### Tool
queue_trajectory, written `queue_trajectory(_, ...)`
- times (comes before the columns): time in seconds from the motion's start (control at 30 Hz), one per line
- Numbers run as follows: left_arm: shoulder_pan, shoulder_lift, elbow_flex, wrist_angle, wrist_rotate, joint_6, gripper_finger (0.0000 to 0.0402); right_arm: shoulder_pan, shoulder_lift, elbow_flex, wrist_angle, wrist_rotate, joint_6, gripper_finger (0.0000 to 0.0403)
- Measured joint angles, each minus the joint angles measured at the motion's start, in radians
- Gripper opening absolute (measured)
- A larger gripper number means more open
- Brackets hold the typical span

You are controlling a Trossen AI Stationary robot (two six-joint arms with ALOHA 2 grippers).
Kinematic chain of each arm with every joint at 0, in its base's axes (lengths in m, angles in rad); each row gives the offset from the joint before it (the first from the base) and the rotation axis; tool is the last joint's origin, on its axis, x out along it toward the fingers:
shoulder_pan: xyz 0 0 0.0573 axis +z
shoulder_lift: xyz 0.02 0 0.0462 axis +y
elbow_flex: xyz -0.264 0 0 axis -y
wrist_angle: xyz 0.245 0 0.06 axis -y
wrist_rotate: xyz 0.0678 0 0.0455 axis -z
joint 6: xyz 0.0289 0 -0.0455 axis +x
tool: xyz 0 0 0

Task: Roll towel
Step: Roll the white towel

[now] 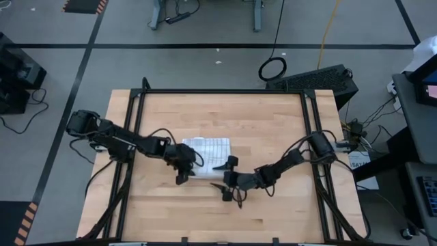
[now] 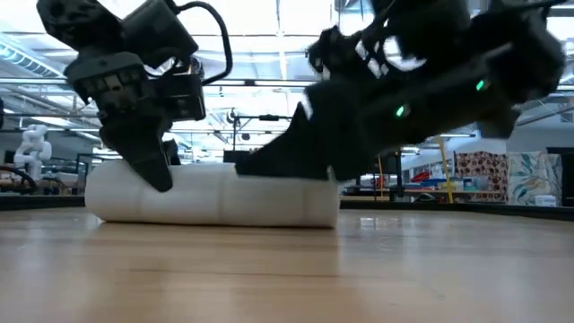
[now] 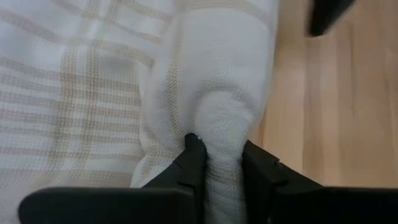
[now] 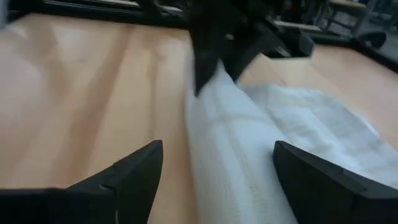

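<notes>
When we looked from the high view, we counted one towel (image 1: pixel 207 149), lying near the middle of the table (image 1: pixel 273 116), partly rolled, with its flat checked part on the far side and the roll on the near side. We also counted two arms. The left gripper (image 1: pixel 183 169) was at the left end of the roll, and the right gripper (image 1: pixel 226 177) stood at the right end, with its fingers wide apart.

From the low view, the towel (image 2: pixel 215 196) appeared as one low white cylinder lying on the wood, and the left gripper (image 2: pixel 154 167) came down on its end.

At the left wrist view, we saw the left gripper (image 3: pixel 219 163) clamped on a soft fold of the towel (image 3: pixel 211 81). The cloth bunched between the fingers, so we judged it thin, light and limp; it would probably unroll if released, and the roll's ends seemed the best holding places.

At the right wrist view, the right gripper (image 4: pixel 217 165) was spread open around the roll (image 4: pixel 230 162), not pressing it.
</notes>
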Motion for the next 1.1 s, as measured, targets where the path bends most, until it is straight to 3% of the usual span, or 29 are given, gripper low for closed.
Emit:
queue_trajectory(0.37, 0.047, -0.006, -0.001, -0.015, 0.055, 0.049, 0.0079, -0.125, 0.091, 0.003, 0.039, -0.162, 0.195, 0.0297)
queue_trajectory(0.6, 0.054, -0.077, -0.003, -0.081, -0.034, 0.078, 0.0156, -0.153, 0.117, 0.005, 0.045, -0.232, 0.333, 0.0288)
queue_trajectory(0.87, 0.056, -0.289, -0.002, -0.177, -0.147, 0.109, 0.0241, -0.155, 0.121, 0.004, 0.077, -0.242, 0.420, 0.0203)
queue_trajectory(1.1, -0.058, -0.373, -0.001, -0.164, -0.305, 0.185, 0.0258, -0.155, 0.121, 0.003, 0.080, -0.244, 0.472, 0.0132)
